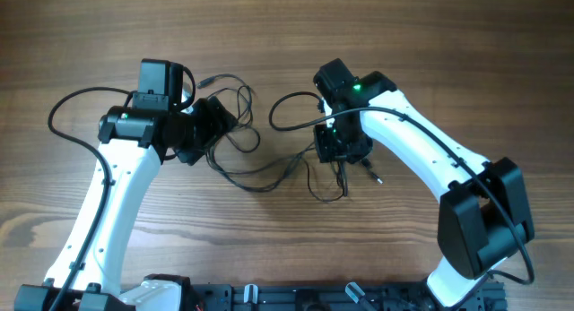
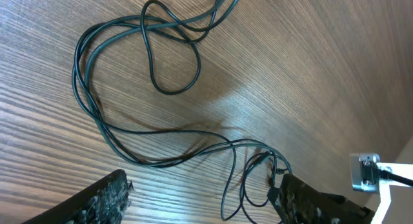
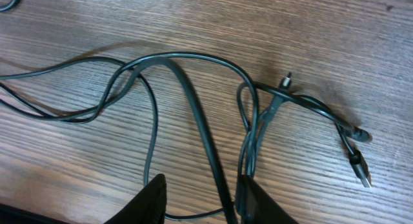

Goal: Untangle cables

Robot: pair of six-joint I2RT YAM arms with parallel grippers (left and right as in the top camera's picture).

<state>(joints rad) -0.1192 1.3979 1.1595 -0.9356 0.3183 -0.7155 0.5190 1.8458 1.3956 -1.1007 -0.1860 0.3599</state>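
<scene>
The cables [image 1: 260,172] lie as loose dark strands on the wooden table between my two grippers, with one plug [image 1: 208,80] at the far left and another [image 1: 377,178] at the right. My left gripper [image 1: 220,123] [image 2: 205,183] is open wide above the wood. A small cable loop [image 2: 240,197] lies between its fingers, untouched, and a larger loop [image 2: 170,92] lies further out. My right gripper [image 3: 203,180] is down over the right bundle, its jaws apart. One strand [image 3: 193,108] runs between them close to the right finger [image 3: 258,204]. Silvery plugs [image 3: 286,79] [image 3: 364,175] lie beyond.
The left arm's own thick black cable [image 1: 63,105] arcs out over the table at the left. The right arm [image 1: 421,141] stretches across the right side to its base [image 1: 480,221]. A dark rail [image 1: 269,298] runs along the front edge.
</scene>
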